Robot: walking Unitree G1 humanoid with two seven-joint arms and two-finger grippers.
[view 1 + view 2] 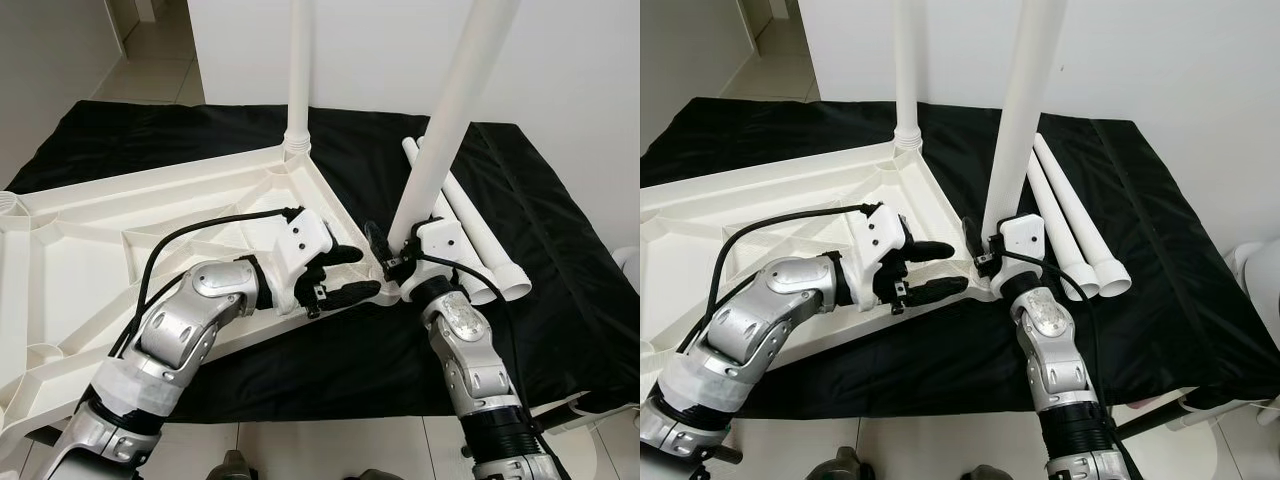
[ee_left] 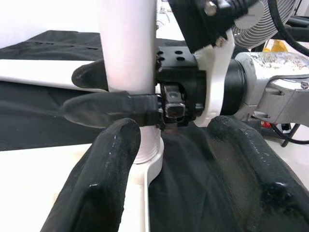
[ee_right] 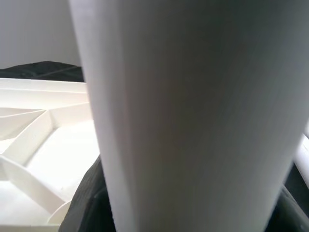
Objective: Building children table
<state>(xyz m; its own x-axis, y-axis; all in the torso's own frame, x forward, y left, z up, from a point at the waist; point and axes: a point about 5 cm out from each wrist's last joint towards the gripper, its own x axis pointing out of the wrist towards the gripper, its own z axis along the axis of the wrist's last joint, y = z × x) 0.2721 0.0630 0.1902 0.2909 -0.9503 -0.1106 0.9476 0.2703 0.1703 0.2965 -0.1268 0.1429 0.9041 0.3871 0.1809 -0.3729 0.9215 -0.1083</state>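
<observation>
White tabletop [image 1: 90, 250] lies upside-down on black cloth [image 1: 560, 240], ribbed underside up; no readable writing on anything. One leg [image 1: 298, 70] stands upright in far corner socket. 2nd leg [image 1: 450, 110] stands tilted at near corner, base in socket. Right gripper [image 1: 385, 250] is clamped round that leg just above its base. Left gripper [image 1: 345, 275] sits just beside same corner over the tabletop edge, fingers [image 2: 101, 183] spread apart, holding nothing. Two spare legs [image 1: 480, 240] lie on cloth right of right gripper. White wall behind; tile floor at near cloth edge.
</observation>
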